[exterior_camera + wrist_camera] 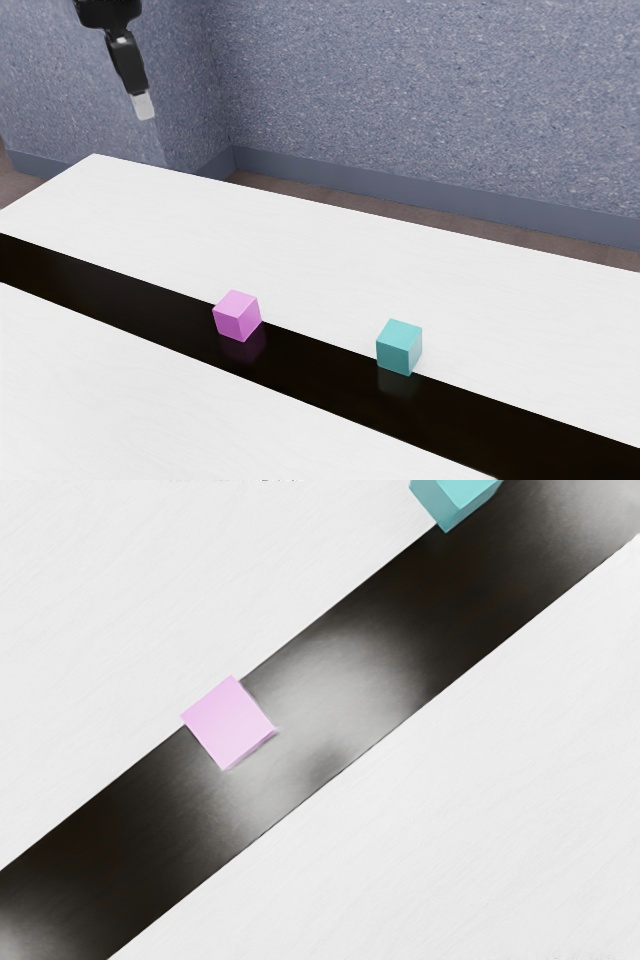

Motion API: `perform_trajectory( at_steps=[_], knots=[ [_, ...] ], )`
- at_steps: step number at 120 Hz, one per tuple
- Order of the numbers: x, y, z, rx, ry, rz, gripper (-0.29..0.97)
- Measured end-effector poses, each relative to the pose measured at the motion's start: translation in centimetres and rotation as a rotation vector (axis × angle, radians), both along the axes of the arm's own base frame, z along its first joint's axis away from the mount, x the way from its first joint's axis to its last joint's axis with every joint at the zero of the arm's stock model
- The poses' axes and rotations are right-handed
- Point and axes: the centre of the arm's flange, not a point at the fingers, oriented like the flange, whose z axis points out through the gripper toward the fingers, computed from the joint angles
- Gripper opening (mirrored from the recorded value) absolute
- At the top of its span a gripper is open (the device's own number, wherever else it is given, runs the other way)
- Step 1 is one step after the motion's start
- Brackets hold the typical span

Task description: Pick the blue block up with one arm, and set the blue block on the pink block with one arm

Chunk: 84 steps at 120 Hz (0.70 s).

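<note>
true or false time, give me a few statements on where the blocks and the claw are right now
1. The blue block sits on the pink block. False: they stand apart.
2. The pink block is at the exterior view's left of the blue block. True.
3. The claw holds the blue block. False: it hangs high above the table, far from both blocks.
4. Both blocks rest at the black strip's edge. True.

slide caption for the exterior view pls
Gripper high at upper left; blue block and pink block sit apart at the black strip's edge.
</note>
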Motion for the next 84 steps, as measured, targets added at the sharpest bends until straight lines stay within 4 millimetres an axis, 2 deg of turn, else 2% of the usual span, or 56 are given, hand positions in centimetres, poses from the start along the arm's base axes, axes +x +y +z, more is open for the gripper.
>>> perform_trajectory(
  at_steps=[19, 33, 57, 64, 70, 78, 84],
  knots=[
    [-0.2, -5.3, -0.7, 0.047, 0.03, -0.106, 0.68],
    [0.8, -9.2, -3.4, 0.062, 0.089, -0.188, 0.68],
    [-0.9, -11.9, -5.9, 0.098, 0.153, -0.238, 0.68],
    [-0.9, -12.8, -8.0, 0.101, 0.168, -0.271, 0.68],
    [-0.8, -13.7, -10.8, 0.091, 0.182, -0.312, 0.68],
    [-0.4, -15.2, -15.9, 0.048, 0.204, -0.374, 0.68],
    [0.1, -16.3, -18.6, 0.016, 0.19, -0.418, 0.68]
  ],
)
